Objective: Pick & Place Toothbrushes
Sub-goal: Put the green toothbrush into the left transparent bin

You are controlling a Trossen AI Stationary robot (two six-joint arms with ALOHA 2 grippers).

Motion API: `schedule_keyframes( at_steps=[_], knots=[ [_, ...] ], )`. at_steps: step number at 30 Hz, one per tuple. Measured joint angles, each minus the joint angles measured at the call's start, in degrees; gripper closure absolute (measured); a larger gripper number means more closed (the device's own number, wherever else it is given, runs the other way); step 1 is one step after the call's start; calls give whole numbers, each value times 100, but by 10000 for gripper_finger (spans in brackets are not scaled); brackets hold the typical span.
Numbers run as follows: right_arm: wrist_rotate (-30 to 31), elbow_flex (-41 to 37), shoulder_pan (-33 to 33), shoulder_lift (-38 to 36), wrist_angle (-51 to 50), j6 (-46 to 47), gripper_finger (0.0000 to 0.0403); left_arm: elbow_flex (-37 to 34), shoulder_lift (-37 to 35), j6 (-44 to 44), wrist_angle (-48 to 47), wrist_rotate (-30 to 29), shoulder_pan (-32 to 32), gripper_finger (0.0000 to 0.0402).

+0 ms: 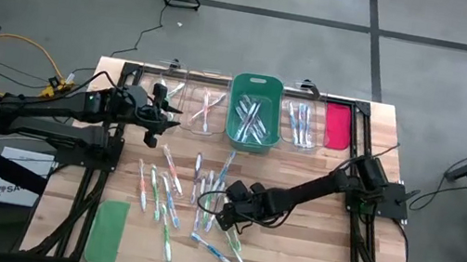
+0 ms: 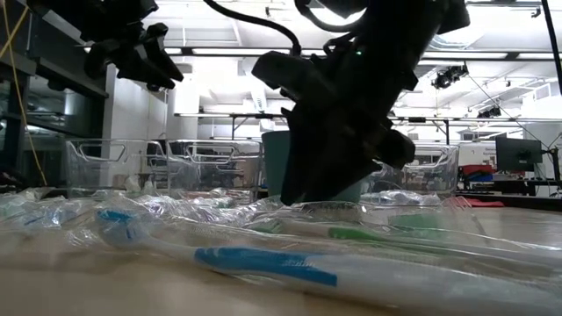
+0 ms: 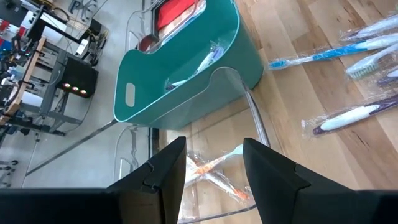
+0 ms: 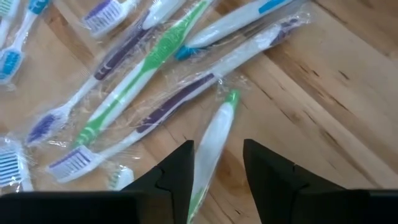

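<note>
Right wrist view shows the right hand [image 4: 217,165] low over the wooden tabletop [image 4: 323,112], its two dark fingers spread either side of a wrapped green-and-white plastic toothbrush [image 4: 214,140] lying flat between them, not yet pinched. Just beside it lie more wrapped toothbrushes, a purple-handled one [image 4: 180,99] and a bright green one [image 4: 149,68], their clear wrappers overlapping. The risk, as I judge it, is that the fingers catch a neighbouring wrapper and drag a second brush up, or that the slick film lets the thin handle slip out or swing as it lifts. From above, the left hand [image 1: 157,119] hovers over a clear plastic bin [image 3: 205,162] beside the teal plastic bin [image 1: 255,109], fingers apart and holding nothing; orange-accented brushes already lie in that clear bin.
</note>
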Motion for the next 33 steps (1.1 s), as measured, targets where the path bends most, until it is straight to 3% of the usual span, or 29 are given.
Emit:
schedule_keyframes(
  at_steps=[16,25,33],
  knots=[
    [-134,0,-1,0,42,-147,393,0,0,-4,0,2,0,247],
    [-87,0,-1,-120,-15,-377,399,0,0,-18,1,4,0,247],
    [304,0,-1,-806,-22,-900,399,0,60,-480,74,111,0,247]
  ],
)
